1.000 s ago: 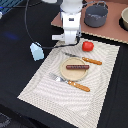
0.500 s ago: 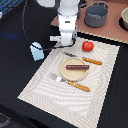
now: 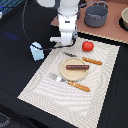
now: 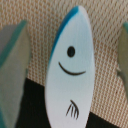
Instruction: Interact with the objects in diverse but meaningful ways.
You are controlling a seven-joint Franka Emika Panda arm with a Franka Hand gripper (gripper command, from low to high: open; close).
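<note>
Dark tabletop (image 3: 20,30) carrying a ribbed, woven beige placemat (image 3: 45,90). Nearest: fork (image 3: 70,82) with an orange handle. Next: round plate (image 3: 75,70) holding the brown sausage stick (image 3: 77,66). Beyond: small red tomato (image 3: 88,46), smooth, likely slippery. Under the gripper (image 3: 65,42), jaws spread: white flat piece (image 4: 70,70), fish-shaped, rigid, probably light; best pinched across its narrow edges. Farthest: grey pot (image 3: 96,15).

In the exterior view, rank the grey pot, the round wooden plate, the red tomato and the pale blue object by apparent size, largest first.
1. Round wooden plate, widest footprint.
2. Grey pot, only slightly smaller; it sits farther back, so these two are uncertain.
3. Pale blue object.
4. Red tomato, clearly smaller than the blue object.
</note>
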